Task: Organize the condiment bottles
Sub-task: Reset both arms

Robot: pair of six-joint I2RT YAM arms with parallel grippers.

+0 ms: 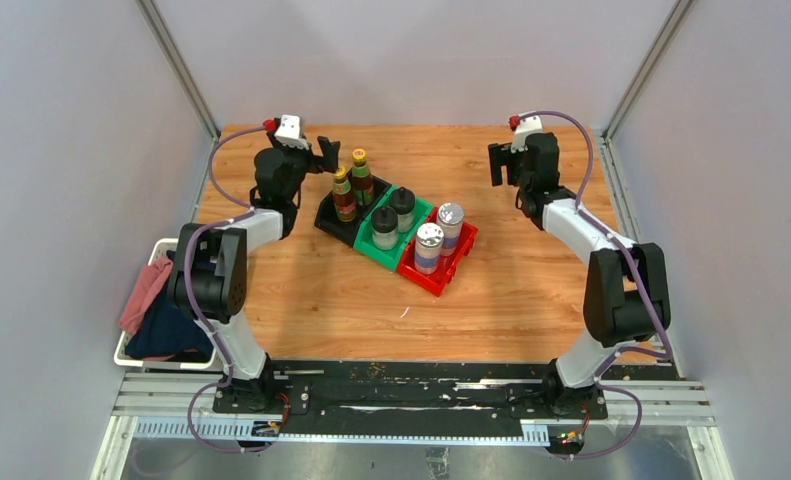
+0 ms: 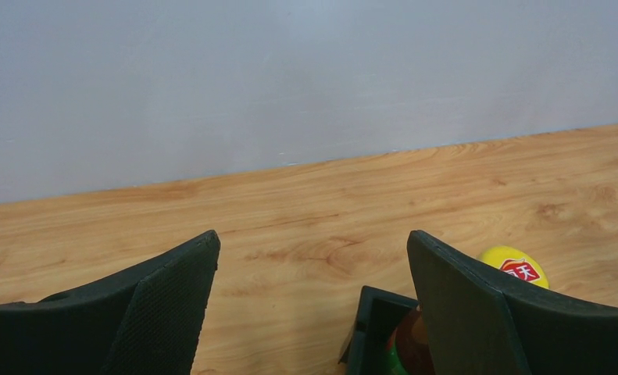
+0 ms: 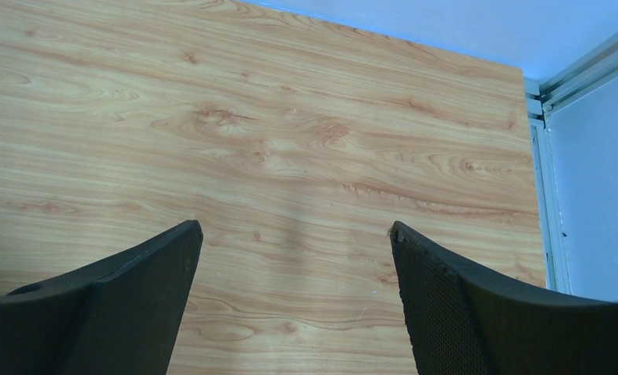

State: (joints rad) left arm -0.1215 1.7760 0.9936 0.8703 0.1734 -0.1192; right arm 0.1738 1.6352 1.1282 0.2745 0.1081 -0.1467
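Six condiment bottles stand paired in three bins mid-table (image 1: pixel 301 300): brown bottles (image 1: pixel 344 195) in the black bin (image 1: pixel 329 222), clear bottles (image 1: pixel 384 228) in the green bin (image 1: pixel 375 252), shakers (image 1: pixel 429 248) in the red bin (image 1: pixel 439 278). The left gripper (image 1: pixel 326 155) is spread, empty, just beside the brown pair. The right gripper (image 1: pixel 498 165), also spread, is well to the right.

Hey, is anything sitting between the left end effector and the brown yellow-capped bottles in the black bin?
Nothing visible does. The open left end effector hangs just beside the brown bottles in the black bin, with no object between them.
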